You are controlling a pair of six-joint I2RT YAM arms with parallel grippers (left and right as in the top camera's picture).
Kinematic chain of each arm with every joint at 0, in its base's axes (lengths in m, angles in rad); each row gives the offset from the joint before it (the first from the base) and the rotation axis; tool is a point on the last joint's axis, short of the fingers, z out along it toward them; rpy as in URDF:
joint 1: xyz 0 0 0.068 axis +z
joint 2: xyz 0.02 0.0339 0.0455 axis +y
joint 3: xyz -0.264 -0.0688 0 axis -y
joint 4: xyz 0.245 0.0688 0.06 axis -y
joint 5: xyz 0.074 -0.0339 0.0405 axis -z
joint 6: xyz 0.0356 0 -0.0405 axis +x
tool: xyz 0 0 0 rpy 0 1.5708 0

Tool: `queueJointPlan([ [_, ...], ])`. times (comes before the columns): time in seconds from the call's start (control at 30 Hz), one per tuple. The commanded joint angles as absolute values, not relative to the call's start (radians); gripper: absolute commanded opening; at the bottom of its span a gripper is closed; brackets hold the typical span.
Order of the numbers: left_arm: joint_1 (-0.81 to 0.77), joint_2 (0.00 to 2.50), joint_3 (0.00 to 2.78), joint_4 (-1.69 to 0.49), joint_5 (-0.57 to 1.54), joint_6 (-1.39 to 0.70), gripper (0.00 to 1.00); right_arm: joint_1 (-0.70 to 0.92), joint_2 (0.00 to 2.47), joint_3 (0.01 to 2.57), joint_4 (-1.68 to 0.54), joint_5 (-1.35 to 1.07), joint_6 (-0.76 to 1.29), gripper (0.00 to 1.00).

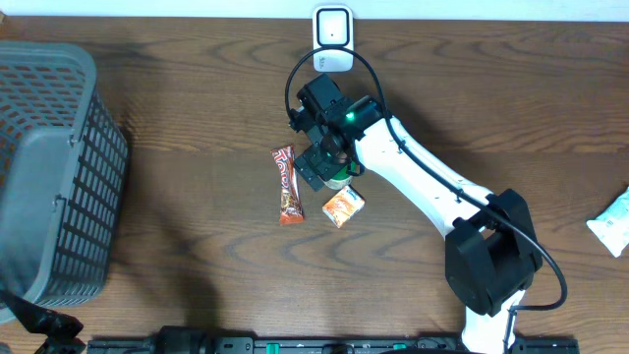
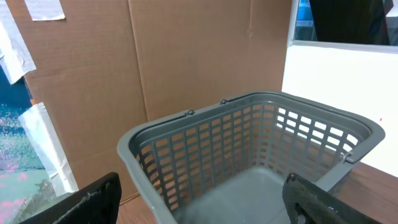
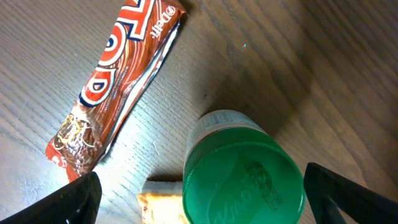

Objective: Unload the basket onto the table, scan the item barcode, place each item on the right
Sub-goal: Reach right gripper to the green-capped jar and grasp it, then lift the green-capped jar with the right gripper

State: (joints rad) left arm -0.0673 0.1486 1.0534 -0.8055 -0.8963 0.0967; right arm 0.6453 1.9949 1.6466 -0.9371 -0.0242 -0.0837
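Wood-grain surface (image 1: 177, 98), items clustered near its middle. Green-capped bottle (image 3: 245, 171) stands upright there, with a red-brown candy bar (image 3: 118, 81) lying flat just beside it and a small orange packet (image 1: 343, 206) near its base on the side toward the front edge. Right end effector (image 3: 200, 186) hangs directly over the bottle, fingers spread wide on either side of the cap, not gripping; contact with the cap cannot be told. Judged target: the bottle, since the arm is centred on it. White scanner (image 1: 333, 39) sits at the middle of the far edge, a short way beyond the cluster. Left end effector (image 2: 202, 186) at the front-left corner, fingers apart and empty, looking into a grey basket (image 2: 249, 118) that occupies the left edge. White packet (image 1: 614, 224) lies at the right edge, well apart. Progress: early. Nothing is lifted; the grasp, the carry to the scanner and the turning of the barcode toward it all remain. No barcode visible from any view.
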Motion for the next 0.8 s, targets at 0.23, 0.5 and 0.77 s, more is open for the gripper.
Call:
queueJointPlan([
  [0.23,-0.068,0.145,1.049,-0.807,-0.908,0.088,0.83,0.613,1.996,1.668,-0.926,0.061,-0.106,0.99],
  [0.5,-0.068,0.145,1.049,-0.807,-0.908,0.088,0.84,0.581,2.047,1.668,-0.912,0.035,-0.003,0.99],
  [0.77,-0.068,0.145,1.049,-0.807,-0.908,0.088,0.83,0.594,2.141,1.668,-0.932,0.024,0.065,0.99],
])
